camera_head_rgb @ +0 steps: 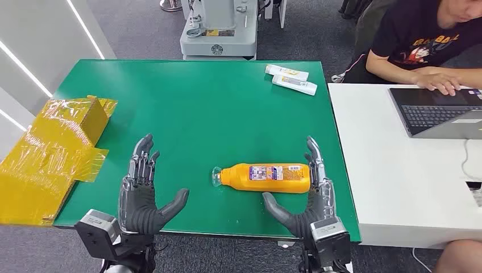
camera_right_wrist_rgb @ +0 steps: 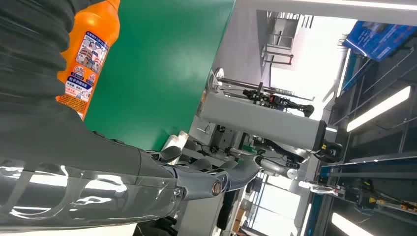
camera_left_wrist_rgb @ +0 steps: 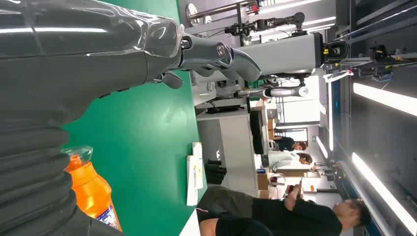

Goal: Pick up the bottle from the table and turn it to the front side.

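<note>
Lying on its side at lower centre of the head view, the orange bottle (camera_head_rgb: 266,177) rests on the green desk (camera_head_rgb: 193,119), clear cap pointing left, contents orange throughout. The right robot hand (camera_head_rgb: 307,196) is released, fingers spread well above the bottle's base. The left robot hand (camera_head_rgb: 142,190) is released too, well apart at lower left. Two white tubes (camera_head_rgb: 291,79) lie upper right.

Left wrist view: bottle at lower left.

Right wrist view: bottle label at upper left.
</note>
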Available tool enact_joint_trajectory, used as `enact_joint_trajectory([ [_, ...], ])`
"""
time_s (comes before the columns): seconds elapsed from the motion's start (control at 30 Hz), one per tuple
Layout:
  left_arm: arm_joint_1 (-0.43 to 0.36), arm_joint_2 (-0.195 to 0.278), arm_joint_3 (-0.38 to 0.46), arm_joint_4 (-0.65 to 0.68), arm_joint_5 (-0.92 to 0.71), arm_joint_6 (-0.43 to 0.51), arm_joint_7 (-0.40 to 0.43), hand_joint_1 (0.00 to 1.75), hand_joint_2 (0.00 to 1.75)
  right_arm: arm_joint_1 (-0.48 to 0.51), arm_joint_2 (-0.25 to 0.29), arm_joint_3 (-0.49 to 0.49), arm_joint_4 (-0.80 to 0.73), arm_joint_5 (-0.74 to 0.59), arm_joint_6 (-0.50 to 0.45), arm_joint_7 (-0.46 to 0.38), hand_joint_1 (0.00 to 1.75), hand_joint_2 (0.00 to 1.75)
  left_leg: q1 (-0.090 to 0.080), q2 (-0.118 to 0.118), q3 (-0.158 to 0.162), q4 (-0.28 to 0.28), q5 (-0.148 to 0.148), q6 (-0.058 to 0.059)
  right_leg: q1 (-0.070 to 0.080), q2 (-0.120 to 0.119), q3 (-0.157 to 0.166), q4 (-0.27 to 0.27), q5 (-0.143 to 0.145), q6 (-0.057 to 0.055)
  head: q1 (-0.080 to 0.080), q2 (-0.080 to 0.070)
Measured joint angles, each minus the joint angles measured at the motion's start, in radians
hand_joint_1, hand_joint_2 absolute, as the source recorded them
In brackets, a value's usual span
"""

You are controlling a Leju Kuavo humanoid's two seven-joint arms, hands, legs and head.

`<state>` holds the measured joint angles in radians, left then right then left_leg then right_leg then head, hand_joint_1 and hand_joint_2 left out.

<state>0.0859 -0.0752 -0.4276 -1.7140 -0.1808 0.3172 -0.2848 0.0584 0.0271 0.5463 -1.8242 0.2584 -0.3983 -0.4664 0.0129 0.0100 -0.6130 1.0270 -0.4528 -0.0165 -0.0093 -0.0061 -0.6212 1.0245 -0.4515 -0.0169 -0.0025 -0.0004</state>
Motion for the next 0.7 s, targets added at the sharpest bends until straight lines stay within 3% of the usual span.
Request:
enact_joint_trajectory([
  [0.43, 0.004, 0.007, 0.000, 0.000, 0.011, 0.026, 0.000, 0.00, 1.75, 0.002, 0.000, 0.000, 0.000, -0.012, 0.011, -0.005, 0.00, 1.75, 0.000, 0.000, 0.000, 0.000, 0.000, 0.000, 0.000, 0.000, 0.000, 0.000, 0.000, 0.000, 0.000, 0.000],
  [0.7, 0.008, 0.012, 0.000, 0.000, 0.024, 0.033, -0.005, 0.00, 1.75, -0.002, 0.001, 0.000, -0.009, 0.084, 0.022, 0.040, 0.00, 1.75, 0.000, 0.000, 0.000, 0.000, 0.000, 0.000, 0.000, 0.000, 0.000, 0.000, 0.000, 0.000, 0.000, 0.000],
])
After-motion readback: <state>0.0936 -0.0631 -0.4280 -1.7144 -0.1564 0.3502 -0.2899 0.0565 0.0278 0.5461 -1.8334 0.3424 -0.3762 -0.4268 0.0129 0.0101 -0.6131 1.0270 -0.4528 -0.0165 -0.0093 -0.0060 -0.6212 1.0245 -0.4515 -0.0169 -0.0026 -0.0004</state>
